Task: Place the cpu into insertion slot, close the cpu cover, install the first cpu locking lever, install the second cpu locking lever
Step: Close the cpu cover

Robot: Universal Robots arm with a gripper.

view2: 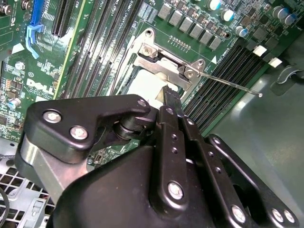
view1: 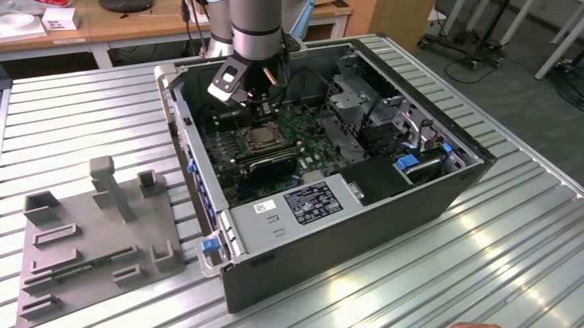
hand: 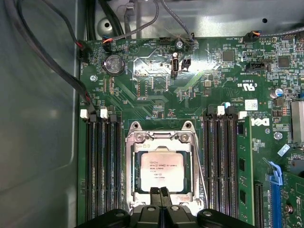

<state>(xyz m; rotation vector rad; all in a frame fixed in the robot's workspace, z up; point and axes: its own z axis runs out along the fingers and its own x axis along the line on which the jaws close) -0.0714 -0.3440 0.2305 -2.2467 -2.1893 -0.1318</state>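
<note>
**Entry: my fingers at the cpu socket**

- Item 1, fingers (hand: 156,192): pressed together tip to tip, with nothing between them. In the exterior view my arm reaches down into the open computer case (view1: 365,205), which lies on the slatted metal worktop (view1: 511,260).
- Item 2, cpu (hand: 161,171): seated in the socket just ahead of my fingertips, its silvery top facing up. In the second wrist view a pale corner of it shows right beside one fingertip.
- Item 3, cpu cover (hand: 161,137): a silver frame lying flat around the cpu, whose top shows through the window. My fingertips stand over the near edge of the frame. I cannot tell whether they touch it.
- Item 4, locking lever (view2: 228,84): a thin metal rod running out from a corner of the cover, away from my fingers and across the neighbouring slots. I cannot tell whether it is latched.
- Item 5, memory slots (hand: 102,161): black banks on either side of my fingers and the socket.
- Item 6, motherboard (hand: 156,90): green, stretching out beyond the socket from my fingers and carrying a coin battery (hand: 114,64).
- Item 7, grey holder block (view1: 91,232): on the worktop outside the case, well apart from my fingers, at the exterior view's left.
</note>
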